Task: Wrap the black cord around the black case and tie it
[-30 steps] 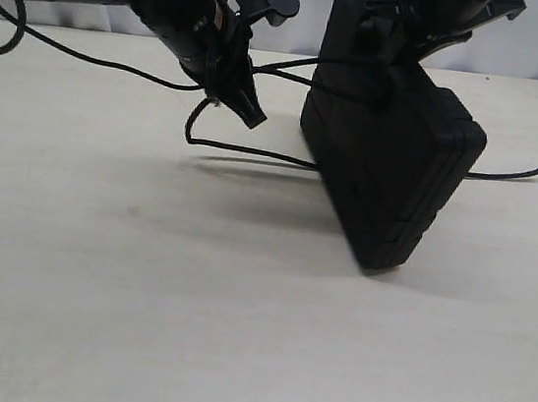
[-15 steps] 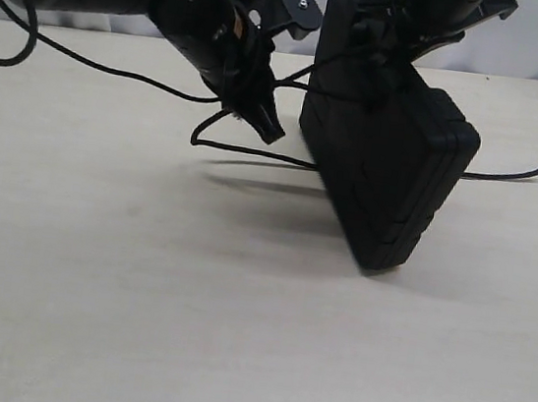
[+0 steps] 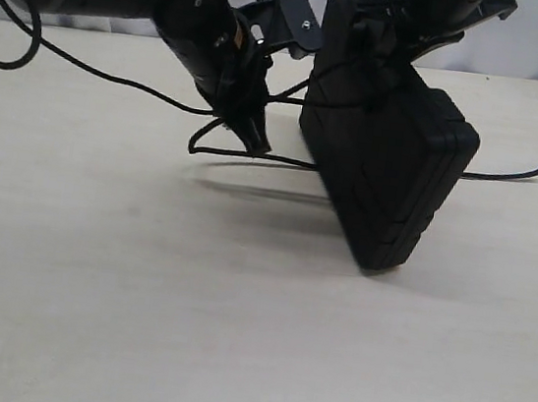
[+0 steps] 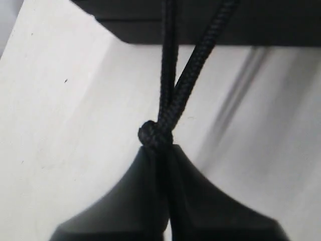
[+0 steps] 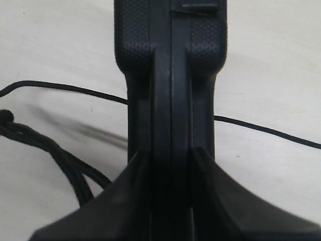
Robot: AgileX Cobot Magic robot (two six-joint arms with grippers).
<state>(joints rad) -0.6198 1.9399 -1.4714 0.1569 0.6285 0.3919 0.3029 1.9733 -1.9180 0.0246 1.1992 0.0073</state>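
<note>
The right fingers [image 5: 118, 211] clamp the top of the case [image 3: 392, 168], propping it tilted on the counter [image 3: 138, 293], while the nearer left fingers [image 4: 125, 201], just beside it, pinch the cord [image 4: 173, 90] at a knot, its strands running straight to the case.

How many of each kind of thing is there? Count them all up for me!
Black case: 1
Black cord: 1
End effectors: 2, the left end effector and the right end effector
Table: 1
Total: 5
</note>
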